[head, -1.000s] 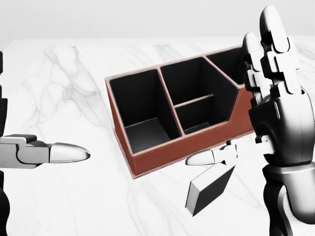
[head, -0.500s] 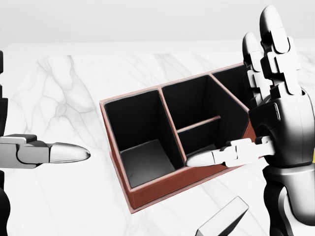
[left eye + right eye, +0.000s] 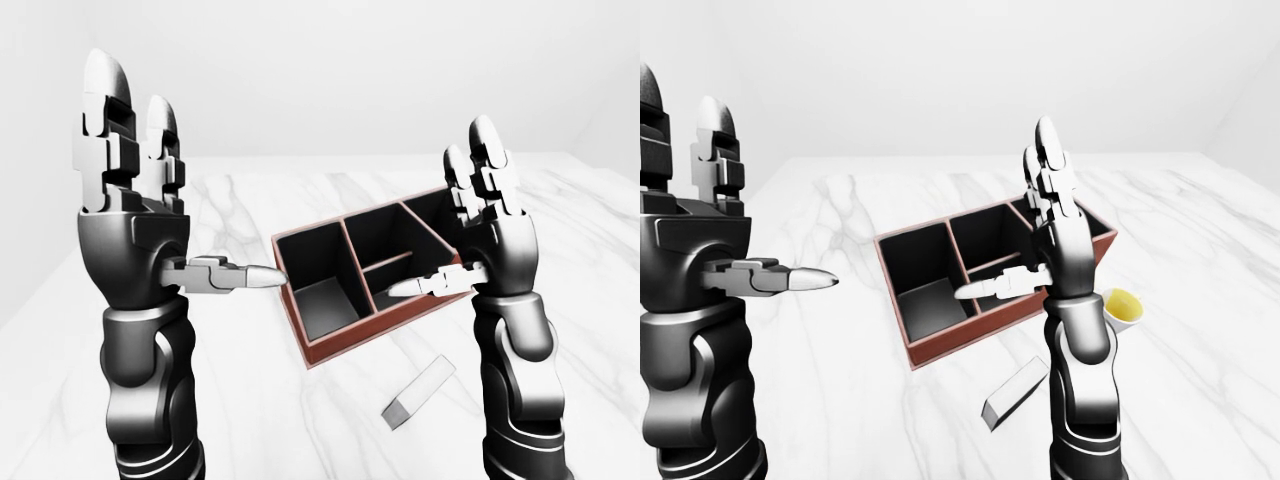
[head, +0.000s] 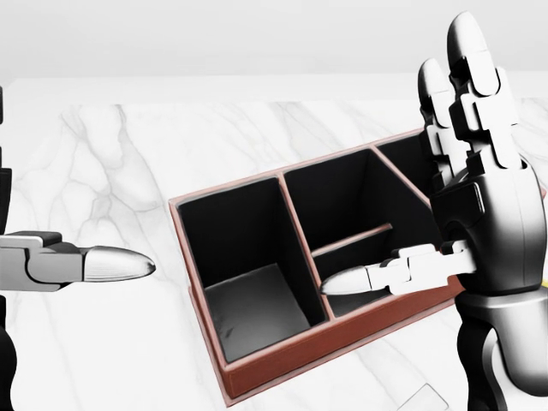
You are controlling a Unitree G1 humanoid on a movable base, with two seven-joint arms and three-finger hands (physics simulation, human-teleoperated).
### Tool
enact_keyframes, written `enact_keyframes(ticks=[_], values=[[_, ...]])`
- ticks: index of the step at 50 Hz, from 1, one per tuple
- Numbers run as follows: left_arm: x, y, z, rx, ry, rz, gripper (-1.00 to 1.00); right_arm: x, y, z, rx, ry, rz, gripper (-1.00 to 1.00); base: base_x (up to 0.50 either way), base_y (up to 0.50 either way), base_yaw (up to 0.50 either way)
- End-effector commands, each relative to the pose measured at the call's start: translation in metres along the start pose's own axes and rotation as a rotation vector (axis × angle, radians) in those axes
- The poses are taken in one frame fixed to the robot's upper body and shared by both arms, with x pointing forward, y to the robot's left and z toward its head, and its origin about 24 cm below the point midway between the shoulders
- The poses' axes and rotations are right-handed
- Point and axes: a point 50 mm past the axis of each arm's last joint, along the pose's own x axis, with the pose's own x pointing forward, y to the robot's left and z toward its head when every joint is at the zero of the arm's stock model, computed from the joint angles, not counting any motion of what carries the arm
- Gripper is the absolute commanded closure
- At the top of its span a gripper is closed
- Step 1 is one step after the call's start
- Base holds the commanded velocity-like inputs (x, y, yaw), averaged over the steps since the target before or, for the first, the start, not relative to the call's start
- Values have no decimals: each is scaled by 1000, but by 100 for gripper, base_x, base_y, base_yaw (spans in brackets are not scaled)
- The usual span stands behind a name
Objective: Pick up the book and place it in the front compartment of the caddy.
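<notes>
The book (image 3: 417, 392), a thin grey slab, stands on its long narrow edge on the white marble table (image 3: 240, 400) below the caddy in the left-eye view; it also shows in the right-eye view (image 3: 1013, 392). The caddy (image 4: 334, 347) is a red-brown box with black compartments, set at an angle. My left hand (image 3: 130, 190) is raised, open and empty, left of the caddy. My right hand (image 3: 480, 230) is raised, open and empty, over the caddy's right end, above the book. In the head view only a corner of the book (image 4: 424, 398) shows at the bottom edge.
A yellow cup (image 3: 1121, 308) stands on the table right of the caddy, partly behind my right arm. The table's far edge meets a plain white wall at the top of the eye views.
The whole head view has shifted: the caddy and book slid down in the picture, the book nearly leaving at the bottom edge. Both hands kept their open pose.
</notes>
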Motion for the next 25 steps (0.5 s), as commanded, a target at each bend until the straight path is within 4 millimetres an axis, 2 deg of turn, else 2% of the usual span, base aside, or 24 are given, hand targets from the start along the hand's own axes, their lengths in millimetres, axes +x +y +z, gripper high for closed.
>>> enact_keyframes(ticks=[1,4,25], values=[[0,0,1,-1,-6,1,-100,0,0,-2,0,7,0,-100,50,0,0],[0,0,1,-1,-5,1,-100,1,1,-1,-7,5,-1,-100,37,0,0],[-1,1,2,2,-4,3,-100,-1,4,1,-28,4,16,-100,0,0,0]])
